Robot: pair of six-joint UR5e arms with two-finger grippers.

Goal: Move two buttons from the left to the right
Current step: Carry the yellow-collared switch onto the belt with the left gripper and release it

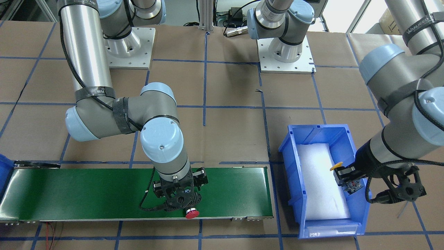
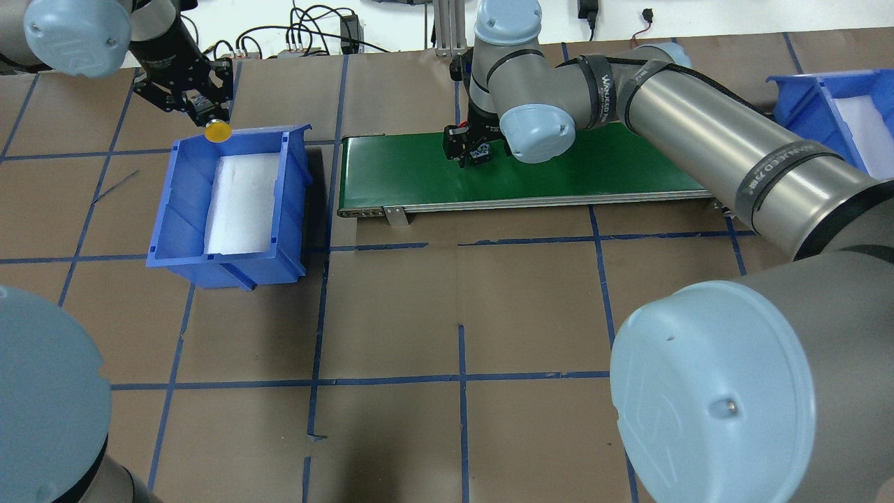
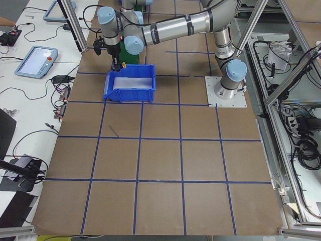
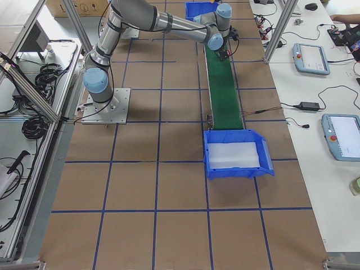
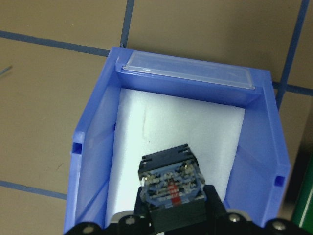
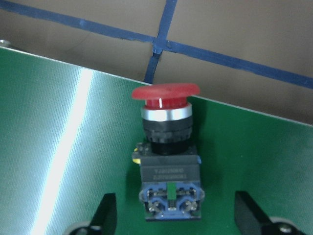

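The yellow-capped button hangs over the blue bin, with my left gripper shut on its grey-black base. In the left wrist view that base sits between the fingers above the bin's white foam. From overhead, the yellow cap shows at the bin's back edge. The red mushroom-capped button lies on its side on the green conveyor belt. My right gripper is open, its fingers apart on either side of the red button's base. The red cap lies near the belt's front edge.
The green belt runs between the foam-lined bin and a second blue bin at the far right. Brown paper with blue tape lines covers the table. Both arm bases stand at the back.
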